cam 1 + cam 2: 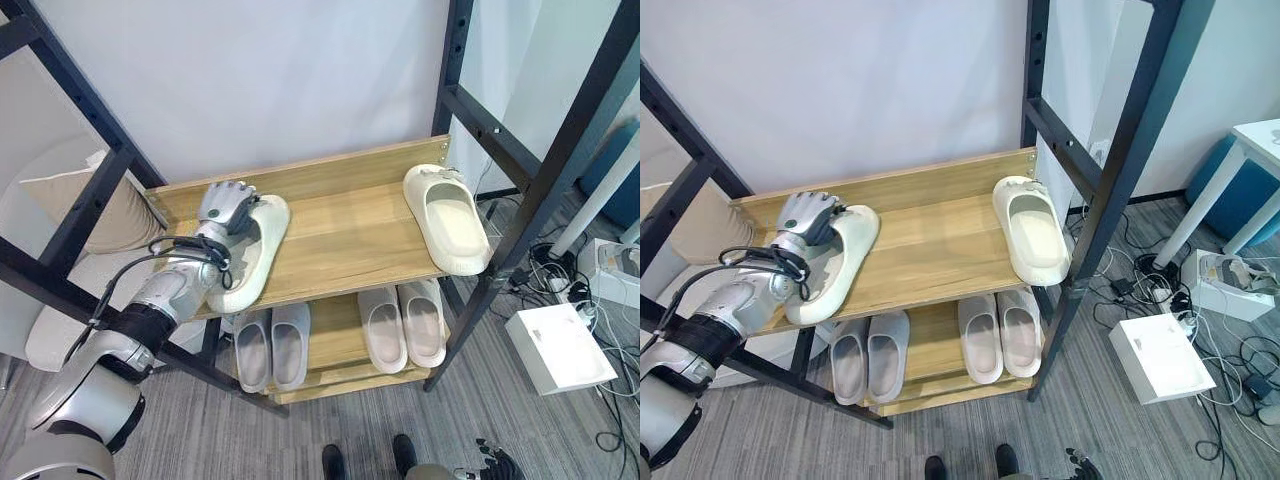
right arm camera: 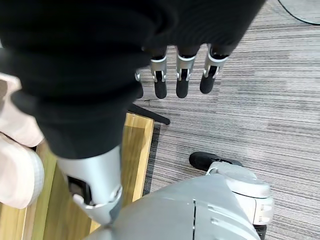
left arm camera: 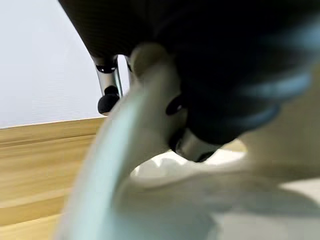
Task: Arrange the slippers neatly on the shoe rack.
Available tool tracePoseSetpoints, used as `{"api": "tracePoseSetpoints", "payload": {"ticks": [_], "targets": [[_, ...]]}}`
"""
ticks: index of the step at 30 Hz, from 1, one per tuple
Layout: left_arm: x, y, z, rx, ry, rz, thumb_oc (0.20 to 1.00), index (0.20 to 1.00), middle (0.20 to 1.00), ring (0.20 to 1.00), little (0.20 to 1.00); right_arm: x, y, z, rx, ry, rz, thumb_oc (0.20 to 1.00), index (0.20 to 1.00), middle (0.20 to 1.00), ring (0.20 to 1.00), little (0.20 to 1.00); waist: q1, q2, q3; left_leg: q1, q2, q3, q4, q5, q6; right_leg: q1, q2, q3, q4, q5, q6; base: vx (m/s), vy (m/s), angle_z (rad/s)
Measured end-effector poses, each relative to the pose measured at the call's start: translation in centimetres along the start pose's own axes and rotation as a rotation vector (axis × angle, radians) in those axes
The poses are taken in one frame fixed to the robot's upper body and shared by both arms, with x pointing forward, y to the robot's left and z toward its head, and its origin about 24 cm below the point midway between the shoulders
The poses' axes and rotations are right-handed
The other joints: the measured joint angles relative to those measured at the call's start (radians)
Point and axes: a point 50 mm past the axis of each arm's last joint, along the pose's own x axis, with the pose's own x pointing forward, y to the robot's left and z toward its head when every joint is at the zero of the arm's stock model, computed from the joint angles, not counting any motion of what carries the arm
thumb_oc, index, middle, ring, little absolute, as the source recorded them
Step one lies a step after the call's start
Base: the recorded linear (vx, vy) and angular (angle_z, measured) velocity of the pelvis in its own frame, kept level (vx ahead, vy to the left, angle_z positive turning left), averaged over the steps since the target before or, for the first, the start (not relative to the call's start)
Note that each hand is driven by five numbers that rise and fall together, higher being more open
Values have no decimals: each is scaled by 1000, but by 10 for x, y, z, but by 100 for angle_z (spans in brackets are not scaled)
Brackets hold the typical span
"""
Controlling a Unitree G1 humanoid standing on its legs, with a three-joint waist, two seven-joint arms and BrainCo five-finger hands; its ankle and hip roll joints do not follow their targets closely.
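Note:
Two cream slippers lie on the wooden top shelf [image 1: 340, 235] of the shoe rack. The left slipper [image 1: 252, 262] lies near the shelf's left end, toe toward the wall. My left hand [image 1: 225, 206] rests on its toe part with fingers curled round the upper; its dark fingertips [image 3: 107, 102] press against the cream rim [image 3: 150, 95]. The right slipper [image 1: 447, 218] lies apart at the shelf's right end, heel slightly over the front edge. My right hand [image 2: 182, 80] hangs low over the carpet, fingers straight and holding nothing.
On the lower shelf stand two pairs of pale slippers [image 1: 272, 345] [image 1: 405, 325]. Black slanted frame posts [image 1: 520, 210] flank the rack on both sides. A white box [image 1: 558, 347] and cables lie on the floor to the right. A beige cushion [image 1: 105, 215] sits to the left.

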Motion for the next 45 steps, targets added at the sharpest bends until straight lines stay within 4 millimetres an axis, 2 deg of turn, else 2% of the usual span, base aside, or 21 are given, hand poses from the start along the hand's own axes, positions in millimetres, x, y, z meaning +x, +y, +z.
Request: {"api": "tracePoseSetpoints", "payload": {"ticks": [3,7,12,13,14,15,19,26,33,34,35,38,40,45], "targets": [[5,13,28,-42,-128,56,200,200,200,200,200,2,-1,5,2,-14,-1,1000,1000,1000,1000,1000,-16,-4,14,4,0,-1,0,12,18,4,0,-3,0,7,5,-31,-25,-3],[15,16,58,-51,-233,70,200,200,200,200,200,5,-1,14,15,-37,0,1000,1000,1000,1000,1000,-41,2,27,34,0,0,1,13,21,32,0,-4,0,-4,3,-25,-16,-1],[36,28,89,-55,-321,108,200,200,200,200,200,8,-4,22,38,-54,-7,1000,1000,1000,1000,1000,-58,18,32,34,1,2,7,13,21,31,2,0,0,-6,5,0,0,0],[46,27,97,-34,-336,91,200,200,200,200,200,8,-4,21,38,-53,-8,1000,1000,1000,1000,1000,-63,21,31,34,1,3,7,10,17,30,2,0,0,-6,4,0,0,0],[49,26,98,-19,-336,80,200,200,200,200,200,9,-4,23,37,-58,-8,1000,1000,1000,1000,1000,-65,23,30,34,1,3,6,10,16,31,2,1,0,-6,4,-6,-11,-6],[51,25,98,-13,-330,76,200,200,200,200,200,9,-5,25,38,-62,-10,1000,1000,1000,1000,1000,-85,24,31,35,2,6,5,6,11,26,2,6,0,-5,4,-16,-25,-6],[68,22,87,79,-267,23,200,200,200,200,200,7,-14,18,32,-42,-32,1000,1000,1000,1000,1000,-98,41,30,33,2,22,1,-4,5,17,1,16,0,-12,-7,-9,-4,-7],[73,7,61,134,-133,-67,200,200,200,200,200,4,-22,12,33,-27,-56,1000,1000,1000,1000,1000,-127,49,27,33,1,60,0,-14,8,1,2,56,0,-6,-5,6,-8,-16],[75,5,63,111,-110,-84,200,200,200,200,200,5,-22,12,43,-28,-57,1000,1000,1000,1000,1000,-128,52,24,33,0,61,0,-15,10,1,1,58,0,-5,-3,1,-3,-1],[75,4,64,108,-106,-86,947,947,947,947,947,5,-21,13,48,-30,-57,1000,1000,1000,1000,1000,-128,53,23,33,0,60,0,-15,10,1,1,57,1,-5,-3,0,0,0],[75,4,64,107,-104,-87,1000,1000,1000,1000,1000,5,-21,13,50,-30,-57,1000,1000,1000,1000,1000,-128,54,22,33,0,59,0,-15,10,2,1,56,1,-5,-3,17,-9,3],[76,3,66,69,-91,-90,1000,1000,1000,1000,1000,5,-21,14,49,-30,-54,1000,1000,1000,1000,1000,-123,54,18,34,0,54,0,-16,13,11,1,52,1,-4,-4,19,-11,4],[76,4,69,65,-99,-92,1000,1000,1000,1000,1000,6,-20,15,49,-34,-53,1000,1000,1000,1000,1000,-121,54,17,35,0,51,0,-14,10,15,1,43,2,6,10,7,-13,7],[76,26,96,5,-223,-26,1000,1000,1000,1000,1000,6,-18,15,53,-32,-47,1000,1000,1000,1000,1000,-101,50,15,34,1,21,0,-11,10,25,1,7,6,10,0,-5,-7,14]]}}
